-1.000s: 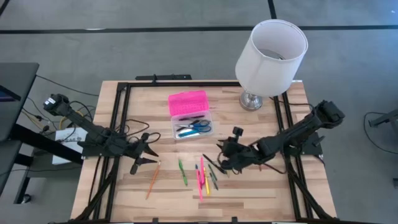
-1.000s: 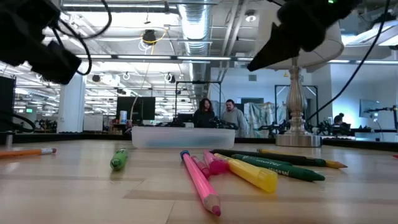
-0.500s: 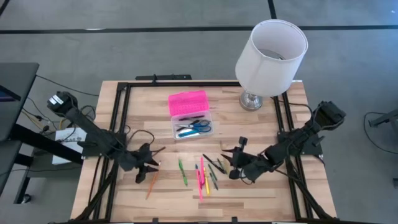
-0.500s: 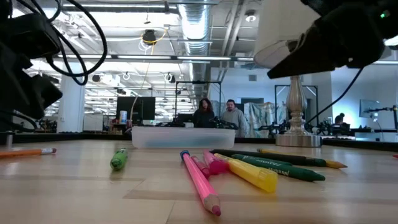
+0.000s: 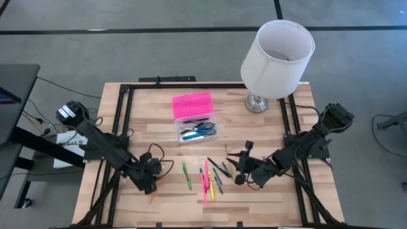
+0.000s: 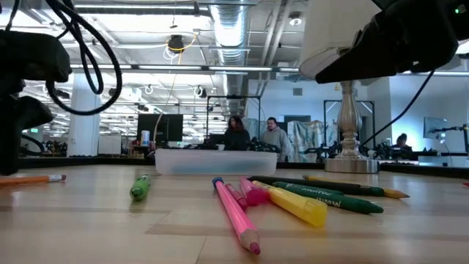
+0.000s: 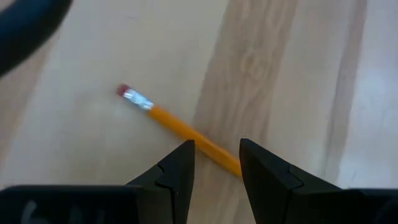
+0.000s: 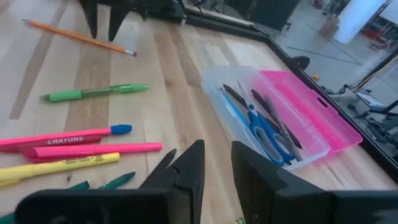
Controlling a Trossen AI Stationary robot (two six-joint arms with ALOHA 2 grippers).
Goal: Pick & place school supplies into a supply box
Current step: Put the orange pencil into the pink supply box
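Pale butcher-block bench (image 5: 254, 124) of glued wood strips, framed by black metal rails. Near the far edge, toward the middle, the supply box (image 5: 196, 126): a clear smooth plastic tray, rectangular with rounded corners, with its textured hot-pink lid (image 5: 191, 105) hinged open and lying flat on the far side. Inside the tray, blue-handled scissors (image 8: 263, 127) among several thin dark pens.

Toward the near edge, loose school supplies. Slim orange pencil (image 7: 180, 129) with a metal ferrule and pink eraser, lying alone nearer the left edge. Green pen (image 8: 94, 93) with a ribbed grip, just right of it. Further right, a tight cluster: long hot-pink pencil (image 6: 236, 215) with a sharpened wood tip, pink crayon-style stick (image 8: 65, 139), chunky yellow marker (image 6: 295, 202), green marker (image 6: 338, 199), a yellow pencil (image 6: 357, 187) behind them.

Left gripper (image 7: 216, 149) low over the orange pencil, dark angular jaws apart and straddling the shaft, not clamped on it. Right gripper (image 8: 217, 162) raised above the bench just right of the cluster, matte black jaws slightly apart, holding nothing.

At the far right corner, a lamp with a white drum shade (image 5: 278, 57) on a turned metal base (image 6: 351, 128). Beyond the bench, two people (image 6: 255, 135) in an open workshop.
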